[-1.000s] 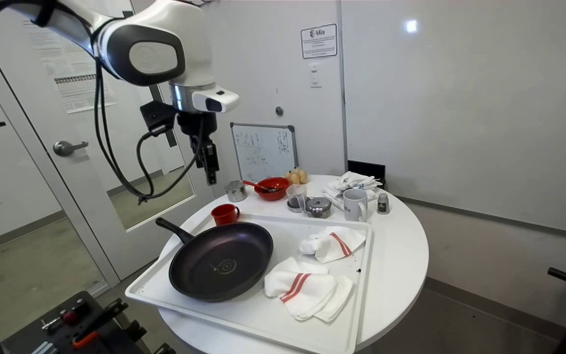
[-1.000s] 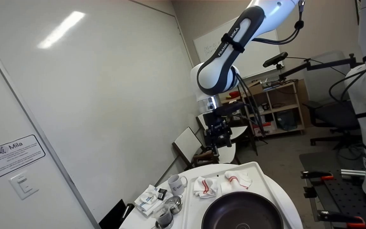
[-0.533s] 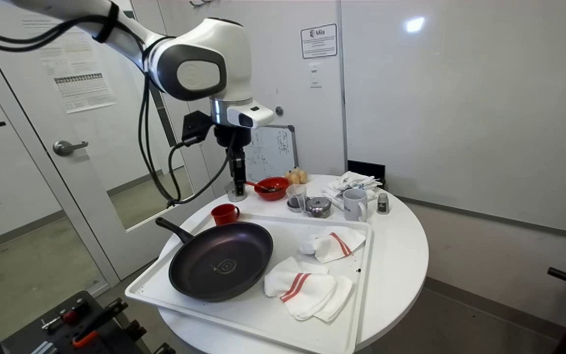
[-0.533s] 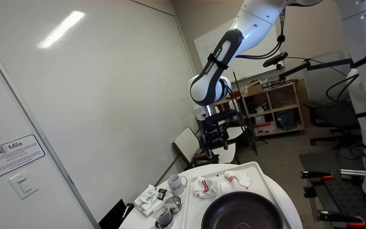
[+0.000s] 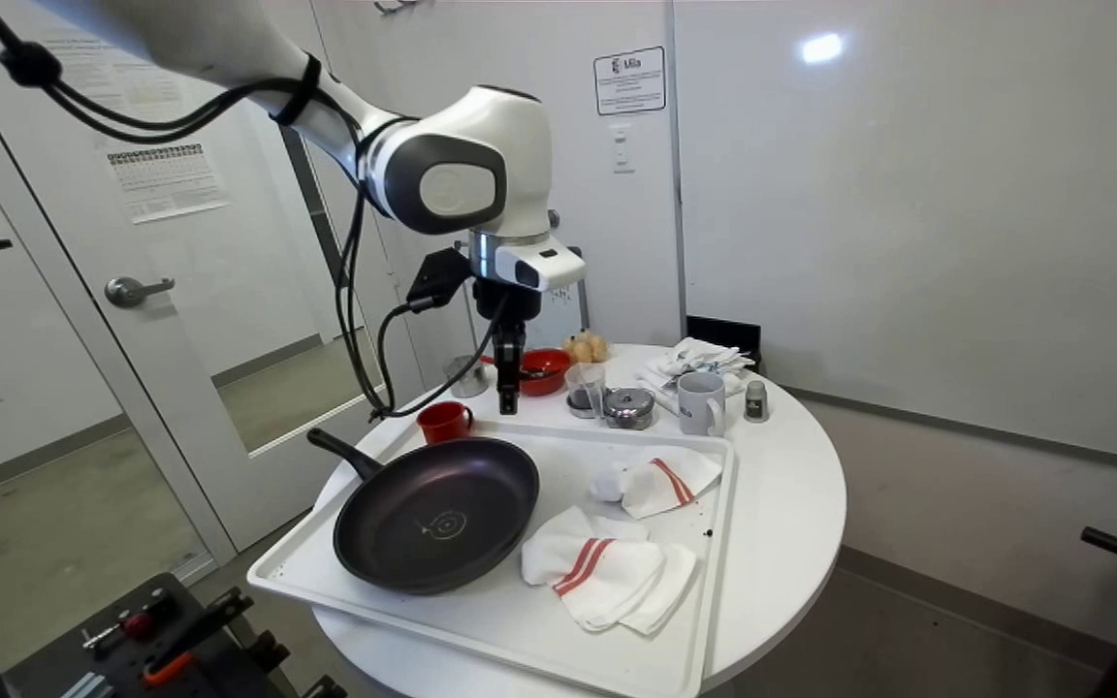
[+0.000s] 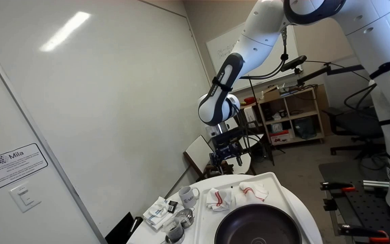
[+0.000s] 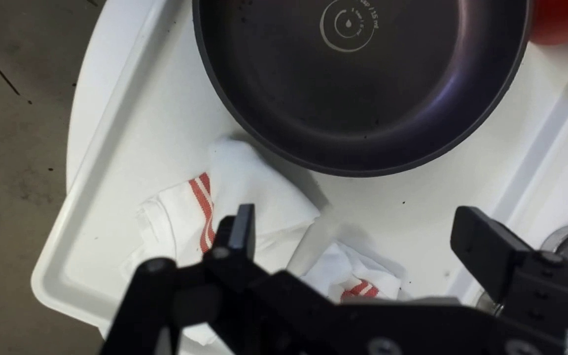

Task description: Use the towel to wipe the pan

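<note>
A black pan (image 5: 437, 514) lies on a white tray (image 5: 520, 613); the pan also shows in the other views (image 6: 259, 225) (image 7: 363, 84). A larger white towel with red stripes (image 5: 607, 572) lies folded beside the pan, also in the wrist view (image 7: 259, 182). A smaller crumpled striped towel (image 5: 670, 482) lies behind it, partly hidden by the gripper body in the wrist view (image 7: 338, 266). My gripper (image 7: 355, 222) is open and empty, its fingers wide apart. It hangs above the tray in both exterior views (image 5: 508, 405) (image 6: 230, 165), touching nothing.
A red mug (image 5: 442, 423) stands by the tray's back edge. Behind are a red bowl (image 5: 547, 373), a clear cup (image 5: 586, 388), a lidded metal pot (image 5: 628, 408), a grey mug (image 5: 702, 402), a shaker (image 5: 755, 400) and a cloth pile (image 5: 699, 357).
The arm has moved down and over toward the tray. The gripper's fingers are as far apart as one second ago. The pan and towels have not moved.
</note>
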`<state>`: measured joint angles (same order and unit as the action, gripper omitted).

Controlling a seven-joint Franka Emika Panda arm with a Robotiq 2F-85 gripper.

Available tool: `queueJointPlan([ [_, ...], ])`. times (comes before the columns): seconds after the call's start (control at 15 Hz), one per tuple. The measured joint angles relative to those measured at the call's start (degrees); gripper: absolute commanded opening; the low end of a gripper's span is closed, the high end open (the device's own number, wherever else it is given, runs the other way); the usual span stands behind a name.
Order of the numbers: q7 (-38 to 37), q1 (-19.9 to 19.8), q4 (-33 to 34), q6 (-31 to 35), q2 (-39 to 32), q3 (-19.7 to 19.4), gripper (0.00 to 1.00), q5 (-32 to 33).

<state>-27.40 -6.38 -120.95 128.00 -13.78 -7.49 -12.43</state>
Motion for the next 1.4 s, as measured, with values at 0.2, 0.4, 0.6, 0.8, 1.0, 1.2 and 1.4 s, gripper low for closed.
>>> queueJointPlan([
  [0.2,-0.8,0.0,2.3,0.0,-2.8,-0.7,1.00,0.3],
  [0.4,-0.8,0.1,5.3,0.0,-5.5,-1.2,1.00,1.9],
  [0.6,-0.5,0.1,8.9,0.0,-8.5,-1.5,1.00,3.2],
  [0.8,1.0,-0.1,13.0,0.0,-12.2,-1.5,1.00,3.4],
  [1.0,3.3,-0.6,17.3,0.0,-15.9,-1.5,1.00,3.4],
  [1.2,6.1,-1.4,21.4,0.0,-19.3,-1.4,1.00,3.3],
  [1.4,7.5,-1.7,22.8,0.2,-20.7,-1.3,1.00,3.2],
])
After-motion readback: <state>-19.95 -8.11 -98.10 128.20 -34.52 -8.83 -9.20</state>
